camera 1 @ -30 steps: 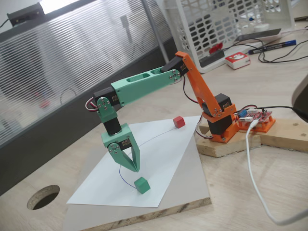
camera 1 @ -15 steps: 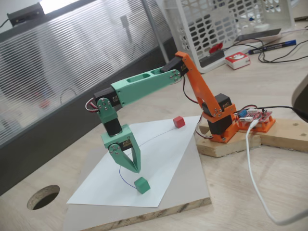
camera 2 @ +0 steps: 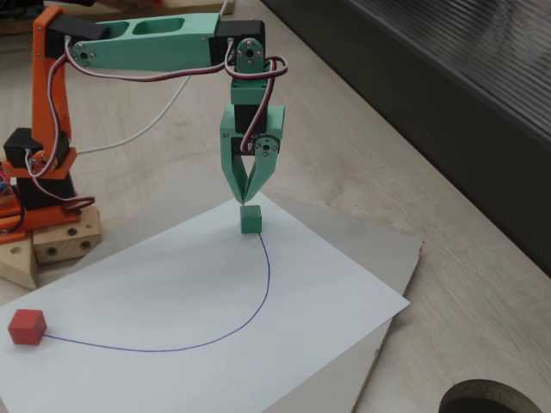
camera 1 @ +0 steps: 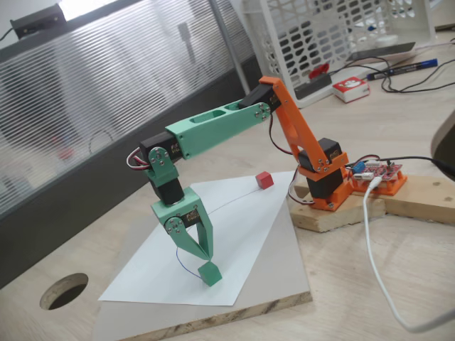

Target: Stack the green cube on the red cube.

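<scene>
Red cube (camera 2: 27,327): on white paper sheet (camera 2: 172,292), at drawn line's left end, well apart from green cube
Gripper (camera 2: 244,200): pointing down, fingers nearly together, tips just above green cube (camera 2: 250,218); cube on paper, ungrasped

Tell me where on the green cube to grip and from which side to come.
Grip the green cube across two opposite side faces, coming straight down from above. It sits flat on the white paper with its top face up and nothing crowding its sides. The hand hangs just above it with its fingertips close together, so it probably must open first.
</scene>
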Controlling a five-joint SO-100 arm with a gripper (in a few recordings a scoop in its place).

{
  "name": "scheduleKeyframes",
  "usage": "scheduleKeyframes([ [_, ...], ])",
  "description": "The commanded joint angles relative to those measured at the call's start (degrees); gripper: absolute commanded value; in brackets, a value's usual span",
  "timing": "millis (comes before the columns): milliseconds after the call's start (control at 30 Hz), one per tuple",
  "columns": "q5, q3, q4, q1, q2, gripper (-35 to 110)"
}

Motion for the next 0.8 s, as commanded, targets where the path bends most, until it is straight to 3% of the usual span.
scheduleKeyframes([
  [0,0.4,-0.8,0.3,-0.7,1.3,0],
  [767,0.3,-0.8,-0.2,-1.3,1.3,0],
])
